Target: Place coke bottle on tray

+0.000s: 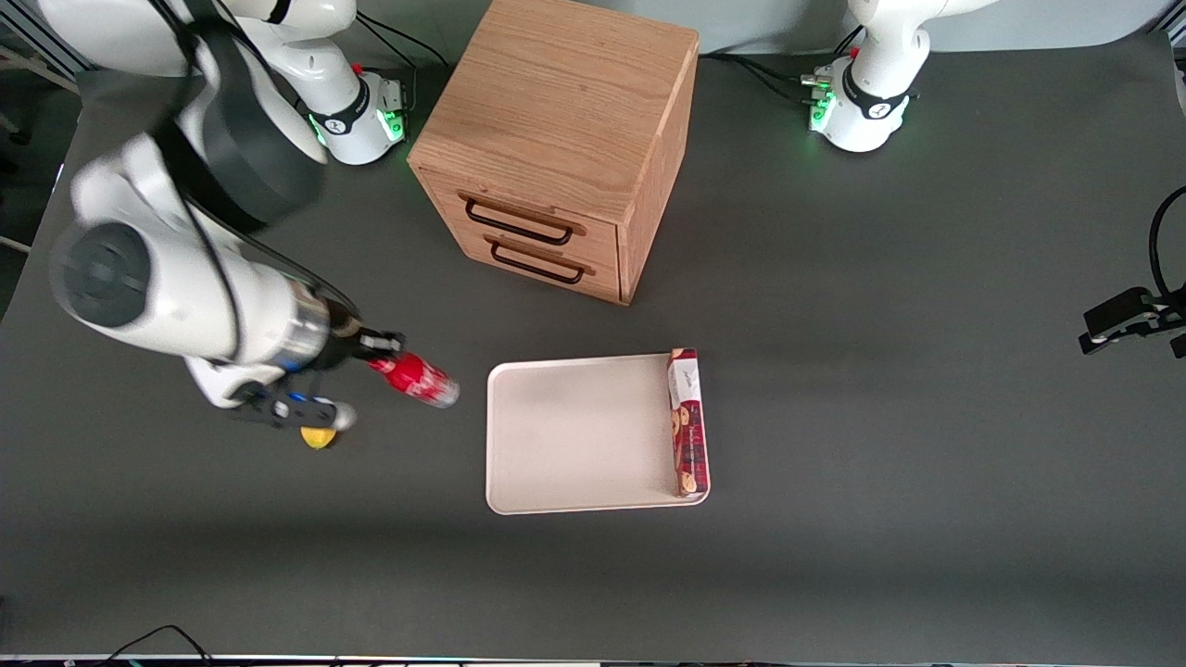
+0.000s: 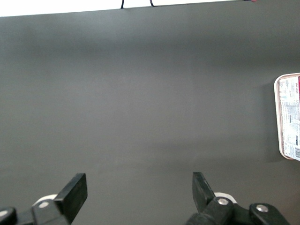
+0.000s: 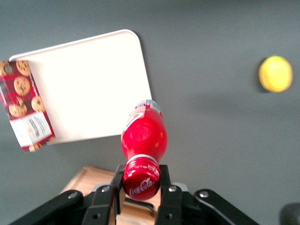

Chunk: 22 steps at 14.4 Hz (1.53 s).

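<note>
One coke bottle (image 1: pixel 415 378) is in the grip of the single working claw (image 1: pixel 378 346), pinched at its red cap end between the two fingers (image 3: pixel 117 183). From the wrist camera the cap (image 3: pixel 140 184) sits squarely between the pads, with the white script showing on it, and the red body leads away from the claw to the silvery base (image 3: pixel 148 105). In the front view the bottle is tilted, cap at the claw and base pointing toward the tray (image 1: pixel 565 435). It looks lifted off the grey table (image 1: pixel 927 371), though I cannot tell how high.

There is one tray, cream-white, lying flat on the table past the bottle's base as seen from the claw, close to it but not touching. The bottle is not over it in the front view; in the wrist view the base and part of the red body overlap the tray's corner (image 3: pixel 145 84).

One long red biscuit box (image 1: pixel 688 422) lies along the tray edge that is farthest from the claw, toward the parked arm's end of the table.

One yellow lemon (image 1: pixel 318 437) rests on the table beside the claw, nearer the front camera than the bottle, partly covered by the wrist.

One wooden cabinet (image 1: pixel 556 139) with two drawers, each with one dark handle (image 1: pixel 517 222), stands farther from the front camera than the claw and the tray.
</note>
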{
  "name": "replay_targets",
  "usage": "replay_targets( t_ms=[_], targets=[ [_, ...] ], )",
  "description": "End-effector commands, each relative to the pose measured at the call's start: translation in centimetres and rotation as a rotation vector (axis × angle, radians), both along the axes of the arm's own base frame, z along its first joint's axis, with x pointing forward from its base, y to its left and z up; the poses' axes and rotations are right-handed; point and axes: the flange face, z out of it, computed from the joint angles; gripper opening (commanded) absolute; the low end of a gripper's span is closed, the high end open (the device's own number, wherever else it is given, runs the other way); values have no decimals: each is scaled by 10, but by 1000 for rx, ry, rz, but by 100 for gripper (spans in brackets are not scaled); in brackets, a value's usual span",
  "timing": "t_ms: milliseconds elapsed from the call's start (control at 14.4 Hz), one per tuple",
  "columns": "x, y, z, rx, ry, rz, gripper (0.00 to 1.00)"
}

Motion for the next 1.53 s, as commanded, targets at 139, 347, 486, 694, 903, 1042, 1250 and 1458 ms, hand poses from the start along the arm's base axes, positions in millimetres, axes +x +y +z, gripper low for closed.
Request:
replay_targets(
  t_ms=[139, 347, 486, 694, 903, 1042, 1250, 1458],
  targets=[
    [22, 61, -90, -53, -21, -143, 0],
    [19, 72, -130, -74, -37, -168, 0],
    [17, 74, -138, -82, -46, -176, 48],
    [19, 71, -131, -93, -63, -168, 100],
    [13, 36, -44, -108, -106, -149, 100],
    [-11, 4, 40, -127, -138, -91, 100],
    [-67, -65, 109, -230, -21, 51, 100],
    [-128, -148, 133, -201, 11, 86, 100]
  ],
)
